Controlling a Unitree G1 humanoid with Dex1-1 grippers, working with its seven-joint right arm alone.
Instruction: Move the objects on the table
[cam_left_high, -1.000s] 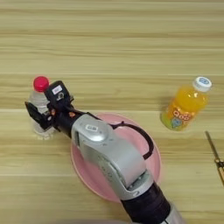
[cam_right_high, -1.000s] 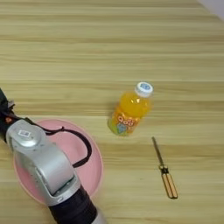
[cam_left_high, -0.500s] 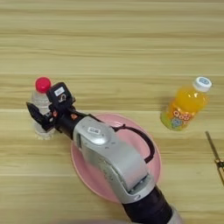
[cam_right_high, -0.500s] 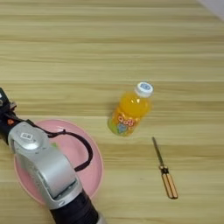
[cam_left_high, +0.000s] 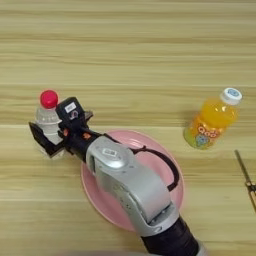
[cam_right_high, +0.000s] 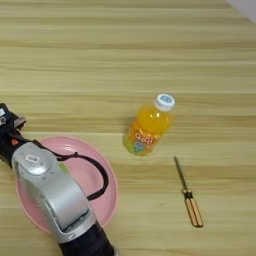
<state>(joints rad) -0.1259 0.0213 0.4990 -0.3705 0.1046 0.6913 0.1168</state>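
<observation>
While the silver forearm (cam_left_high: 131, 192) reaches up from the bottom edge and across the pink plate (cam_left_high: 167, 170) toward the left of the frame, the claw (cam_left_high: 49, 131) sits right at the clear bottle with the red cap (cam_left_high: 48, 118). One black finger (cam_left_high: 41, 139) shows on the bottle's lower left and the claw's black body with its white sticker lies on the bottle's right, so the bottle stands upright between them. From the way the two sides spread wide around it, I judge the claw to be open around the bottle's lower body.

That bottle stands at the left middle of the frame, on the table (cam_left_high: 130, 60), just off the plate's left rim. Its long axis is vertical, cap uppermost, and the claw comes at it sideways from the lower right, so any lift would carry it upright.

An orange juice bottle (cam_right_high: 148, 125) lies well apart, toward the right of the plate, tilted with its white-blue cap toward the upper right. Below and right of it a screwdriver (cam_right_high: 187, 195) lies on the wood, untouched.
</observation>
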